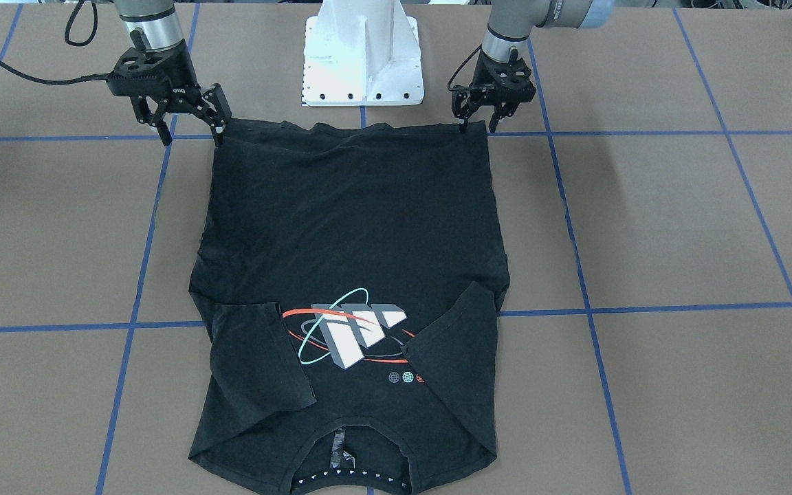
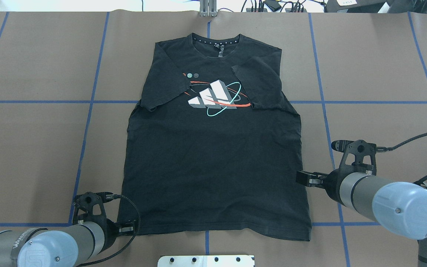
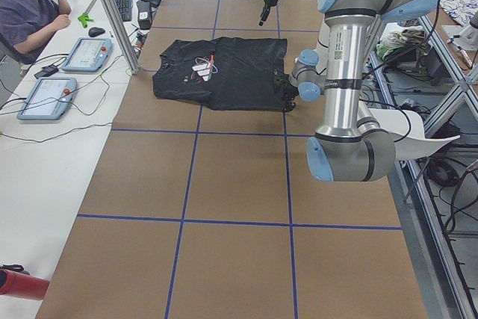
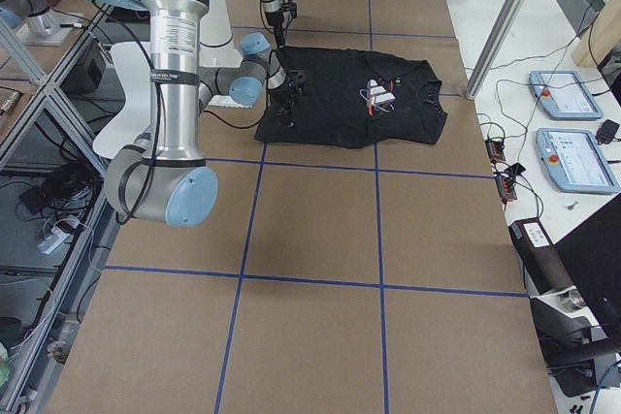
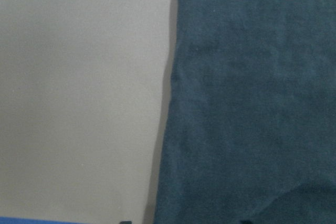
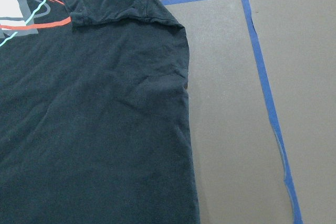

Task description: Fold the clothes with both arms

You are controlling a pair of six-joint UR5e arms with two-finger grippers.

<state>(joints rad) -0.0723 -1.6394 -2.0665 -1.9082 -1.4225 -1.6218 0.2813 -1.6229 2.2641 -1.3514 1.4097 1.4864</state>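
The black T-shirt [image 1: 355, 227] lies flat on the brown table with its logo print [image 2: 215, 96] facing up. Both sleeves are folded in over the chest and the collar points away from the robot. My left gripper [image 1: 478, 127] is open, its fingers straddling the hem corner on its side. The left wrist view shows the shirt's edge [image 5: 173, 103] very close. At the other hem corner my right gripper [image 1: 191, 137] is open, its fingers well above the cloth. The right wrist view shows the shirt's side edge [image 6: 186, 108] from higher up.
The white pedestal base [image 1: 361, 62] stands just behind the hem. Blue tape lines [image 2: 87, 111] cross the brown table. A person [image 3: 30, 5] sits at a side desk with control tablets [image 3: 86, 54]. Bare table lies on both sides of the shirt.
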